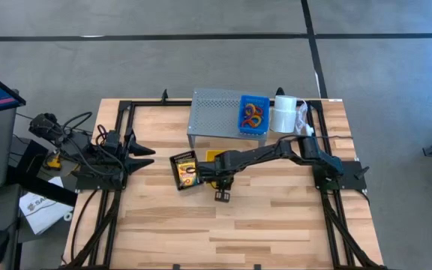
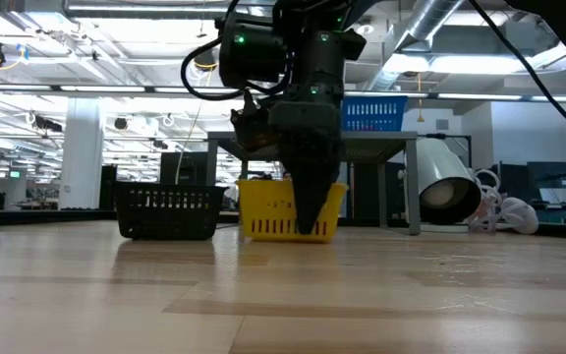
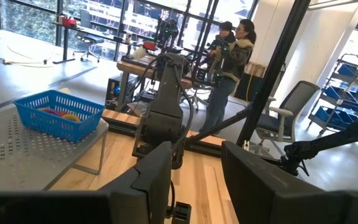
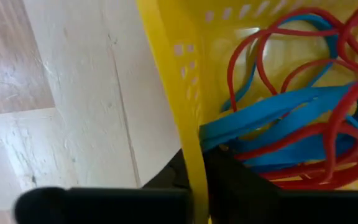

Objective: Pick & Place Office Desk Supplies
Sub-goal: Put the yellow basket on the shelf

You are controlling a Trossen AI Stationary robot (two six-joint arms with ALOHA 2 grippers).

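A yellow basket stands on the table in front of the grey riser, holding red and blue rubber-band loops. My right gripper points straight down at the basket's rim and is shut on its wall. To its left, a black basket holds a yellow box. A blue basket with orange and purple loops sits on the riser. My left gripper waits at the table's left, held level and open, with nothing between its fingers. My right gripper pinches the yellow basket's side wall at its rim. One finger is inside the basket and the other is outside. The fingers come from above and point down. The basket's bottom rests on the table.
A white roll lies at the back right beside the riser, with a white bundle next to it. Black frame rails run along the table's left and right sides. The near half of the wooden table is bare.
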